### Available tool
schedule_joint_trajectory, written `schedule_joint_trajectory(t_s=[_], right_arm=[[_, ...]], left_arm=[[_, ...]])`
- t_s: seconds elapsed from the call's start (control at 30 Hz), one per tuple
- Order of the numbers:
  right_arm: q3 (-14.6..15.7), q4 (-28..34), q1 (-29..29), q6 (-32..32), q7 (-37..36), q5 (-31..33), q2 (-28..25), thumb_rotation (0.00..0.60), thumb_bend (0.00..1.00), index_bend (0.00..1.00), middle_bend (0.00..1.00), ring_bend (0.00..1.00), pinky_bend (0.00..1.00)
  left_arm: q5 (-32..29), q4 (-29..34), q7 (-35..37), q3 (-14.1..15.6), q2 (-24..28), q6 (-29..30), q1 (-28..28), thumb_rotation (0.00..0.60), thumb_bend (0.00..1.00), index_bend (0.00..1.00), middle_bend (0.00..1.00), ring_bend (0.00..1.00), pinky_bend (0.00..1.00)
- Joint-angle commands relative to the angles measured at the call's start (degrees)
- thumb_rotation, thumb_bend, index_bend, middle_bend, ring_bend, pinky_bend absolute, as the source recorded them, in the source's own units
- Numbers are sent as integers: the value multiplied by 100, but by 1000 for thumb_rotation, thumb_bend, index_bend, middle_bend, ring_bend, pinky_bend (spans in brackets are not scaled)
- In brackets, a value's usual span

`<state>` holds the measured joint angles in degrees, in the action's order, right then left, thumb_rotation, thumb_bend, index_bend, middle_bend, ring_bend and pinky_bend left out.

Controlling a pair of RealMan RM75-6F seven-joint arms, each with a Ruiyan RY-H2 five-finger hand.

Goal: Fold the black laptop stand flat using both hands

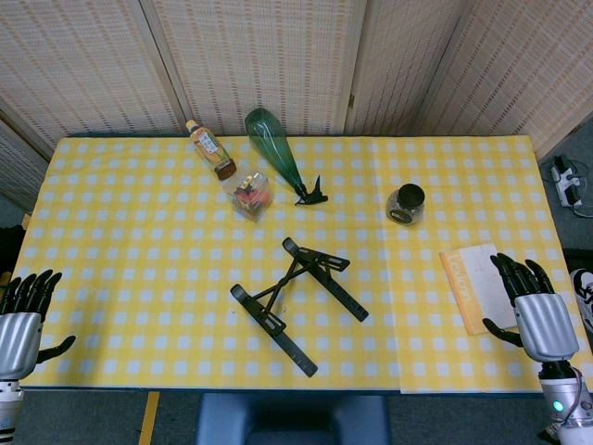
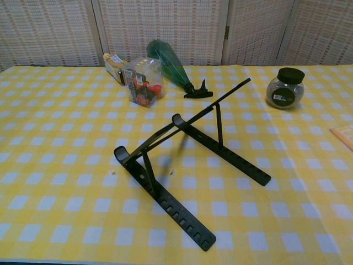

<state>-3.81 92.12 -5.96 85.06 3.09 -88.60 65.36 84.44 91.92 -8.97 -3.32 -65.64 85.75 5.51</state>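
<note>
Black laptop stand (image 1: 298,301) sits propped, untouched — left hand (image 1: 23,324) and right hand (image 1: 536,311) wait empty, fingers spread; reaching in comes next.

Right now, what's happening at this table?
Nothing is being handled yet. The black laptop stand sits unfolded mid-table, its support rails propped up at an angle. The left hand and right hand hover open at the table's near corners, well apart from the stand; the right one is over a yellow booklet. A tea bottle, green spray bottle, clear box and black-lidded jar lie further back.
</note>
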Motion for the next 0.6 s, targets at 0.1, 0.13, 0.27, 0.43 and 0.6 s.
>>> schedule_joint_trajectory(t_s=[0.1,0.13,0.27,0.43,0.6], right_arm=[[14,-13,-28,-60,27,7,23,600,185,0,106,151,100],[17,-20,-34,-76,56,13,28,600,185,0,106,151,100],[40,14,-75,-172,88,18,25,600,186,0,106,154,100],[65,5,-226,-407,20,-35,59,600,185,0,104,156,100],[86,42,-483,-782,-211,-115,120,600,185,0,76,155,101]], left_arm=[[3,-8,-8,-7,-6,-14,19,600,156,102,94,82,0],[6,-7,-8,-7,-6,-10,19,600,156,103,94,82,0],[12,6,5,-4,2,7,10,600,156,105,94,82,0],[78,37,10,6,18,48,9,600,156,105,94,82,0],[128,89,15,23,53,94,-11,600,155,105,94,82,0]])
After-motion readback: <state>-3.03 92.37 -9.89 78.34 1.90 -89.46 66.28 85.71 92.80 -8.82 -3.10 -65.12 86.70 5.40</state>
